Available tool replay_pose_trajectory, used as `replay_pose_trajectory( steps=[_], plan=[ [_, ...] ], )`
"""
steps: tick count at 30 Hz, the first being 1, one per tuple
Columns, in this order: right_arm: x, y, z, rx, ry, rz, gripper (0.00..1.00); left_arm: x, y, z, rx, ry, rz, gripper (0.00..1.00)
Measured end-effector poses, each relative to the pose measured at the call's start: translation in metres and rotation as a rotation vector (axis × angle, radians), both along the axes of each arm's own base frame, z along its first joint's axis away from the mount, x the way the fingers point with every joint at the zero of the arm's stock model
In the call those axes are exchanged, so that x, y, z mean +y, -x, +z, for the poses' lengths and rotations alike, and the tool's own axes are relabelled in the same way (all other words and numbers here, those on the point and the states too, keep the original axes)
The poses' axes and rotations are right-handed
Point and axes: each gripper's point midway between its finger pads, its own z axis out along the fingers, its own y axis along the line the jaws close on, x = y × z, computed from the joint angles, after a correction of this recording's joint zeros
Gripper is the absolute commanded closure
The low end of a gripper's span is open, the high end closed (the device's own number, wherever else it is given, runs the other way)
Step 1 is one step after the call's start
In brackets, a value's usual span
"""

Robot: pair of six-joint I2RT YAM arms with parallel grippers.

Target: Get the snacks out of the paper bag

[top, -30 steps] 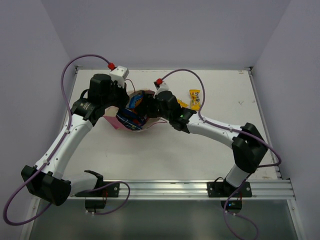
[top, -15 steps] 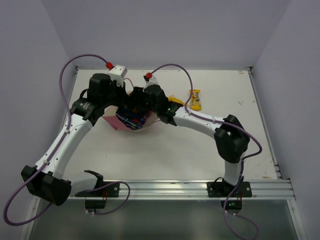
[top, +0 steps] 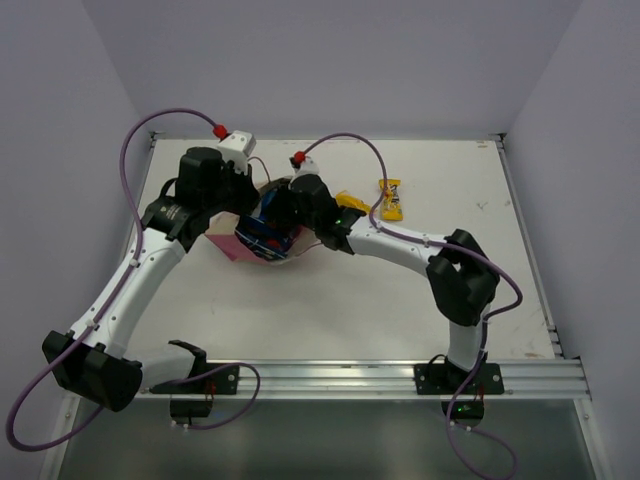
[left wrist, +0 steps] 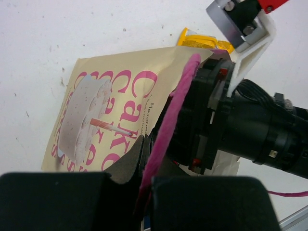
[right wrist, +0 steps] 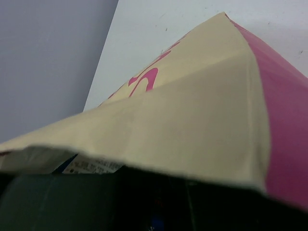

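1. The left claw (left wrist: pixel 144 192) is pinched tight on the pink cord handle of the paper bag (left wrist: pixel 110 96) at its mouth.
2. The right claw (top: pixel 278 212) reaches into the mouth of the bag. I cannot tell whether it is wide or narrow, as its own camera shows only dark shapes under the cream wall.
3. The bag stands upright on the counter (top: pixel 350 300), towards the far edge and left of the middle. A cream face with pink lettering is turned to the far edge.
4. Blue packets (top: pixel 258 232) show inside the bag's mouth.
5. A yellow packet (top: pixel 391 200) lies on the counter right of the bag, near the far edge.
6. A second yellow packet (top: pixel 350 200) lies between that one and the bag, partly under the right arm (top: pixel 400 240).
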Motion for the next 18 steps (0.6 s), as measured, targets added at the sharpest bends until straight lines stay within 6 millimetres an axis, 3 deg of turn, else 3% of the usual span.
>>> replay_pose_trajectory(
  steps=[2, 5, 11, 14, 16, 18],
  plan=[
    [-0.005, 0.004, 0.006, -0.014, 0.009, 0.007, 1.00, 0.001, 0.000, 0.000, 0.000, -0.003, 0.003, 1.00],
    [-0.021, 0.018, 0.027, -0.044, 0.012, 0.026, 1.00, 0.003, -0.001, 0.000, -0.003, -0.010, 0.013, 1.00],
    [-0.084, 0.065, 0.108, -0.186, -0.022, 0.078, 1.00, 0.006, -0.003, -0.001, -0.009, -0.023, 0.031, 1.00],
    [-0.140, 0.079, 0.143, -0.288, -0.049, 0.035, 1.00, 0.007, -0.003, -0.001, -0.013, -0.032, 0.025, 1.00],
    [-0.188, 0.068, 0.145, -0.321, -0.032, -0.065, 1.00, 0.007, -0.003, -0.001, -0.016, -0.038, 0.021, 1.00],
    [-0.234, 0.049, 0.131, -0.318, 0.012, -0.195, 1.00, 0.007, -0.003, -0.001, -0.022, -0.048, 0.014, 1.00]
  ],
)
